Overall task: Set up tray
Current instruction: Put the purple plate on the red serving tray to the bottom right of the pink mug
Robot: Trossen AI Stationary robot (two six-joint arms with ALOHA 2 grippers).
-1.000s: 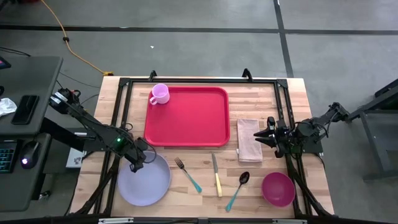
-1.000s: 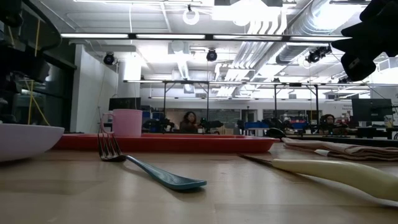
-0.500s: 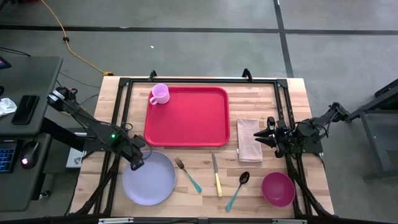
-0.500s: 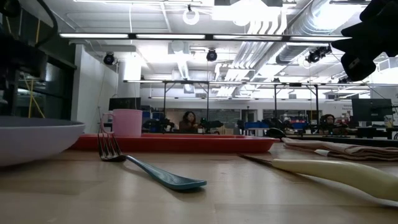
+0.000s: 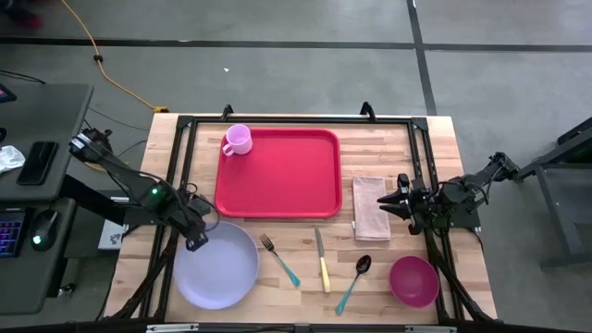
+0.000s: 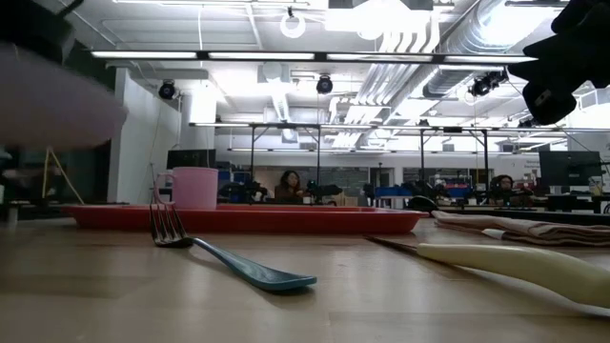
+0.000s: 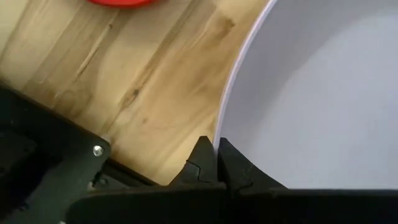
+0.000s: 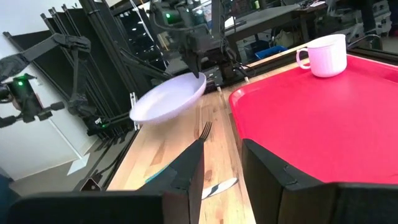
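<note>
Just beyond the left tool clenched on the plate, the tray.

Grey concrete floor crossed by dark lines; an orange cable trails across it. Behind: bright ceiling lights, ducting, possibly desks.

**Red tray lying flat on the table**

A large, flat, red plastic rectangular tray with rounded corners and a low raised rim is lying flat on the wooden table, toward its far middle, its long sides running across. A small pink mug is standing upright in its far left corner; the remaining surface is showing plain red.
</note>
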